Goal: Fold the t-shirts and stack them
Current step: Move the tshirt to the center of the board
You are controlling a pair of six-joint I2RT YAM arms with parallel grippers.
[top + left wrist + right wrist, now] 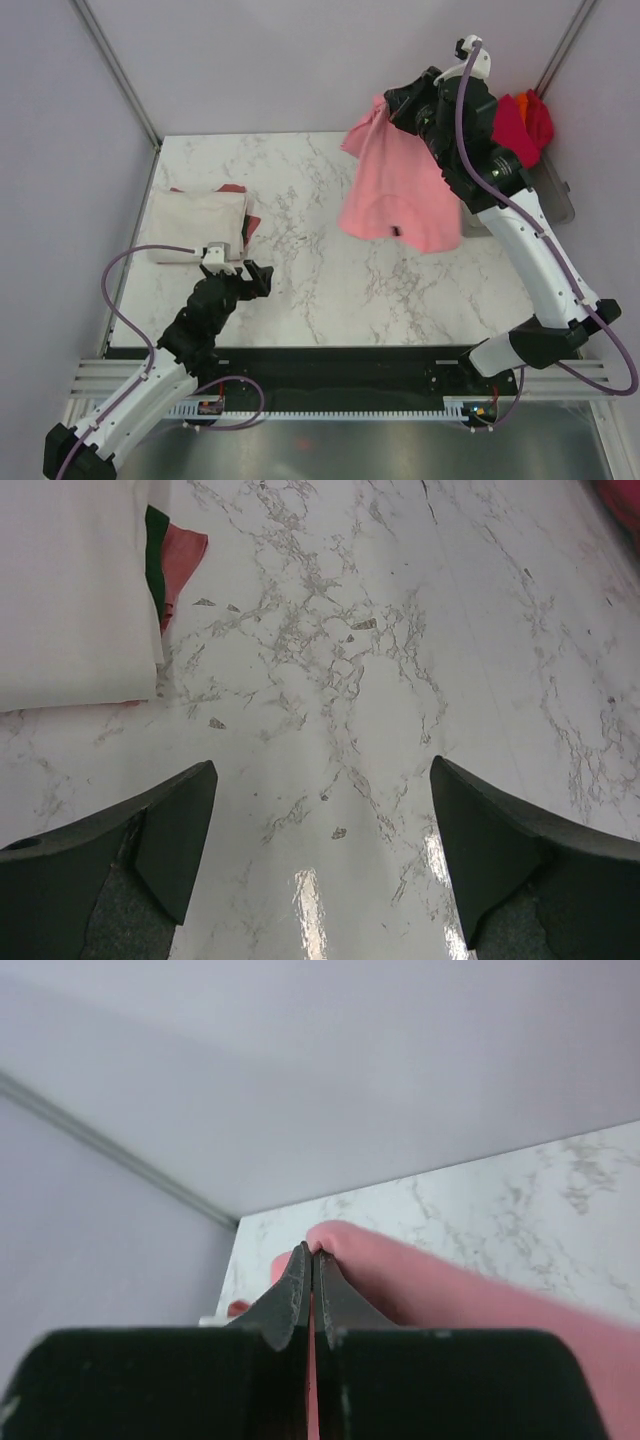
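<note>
A light pink t-shirt [395, 185] hangs in the air over the right half of the table, pinched at its top edge by my right gripper [392, 108], which is shut on it. In the right wrist view the pink t-shirt [430, 1280] bulges out beside the closed right gripper [311, 1252]. A folded cream-white t-shirt [195, 226] lies at the table's left on top of a dark red one [249, 222]. My left gripper [245, 271] stands open and empty just below that stack; the left wrist view shows the cream t-shirt [70, 590] ahead of the left gripper [322, 775].
A bunch of crimson and orange t-shirts [524, 122] sits in a grey translucent tray [555, 195] at the back right, partly behind the right arm. Marble table top [300, 290] runs between the arms. Booth walls and frame posts [115, 70] close in the back.
</note>
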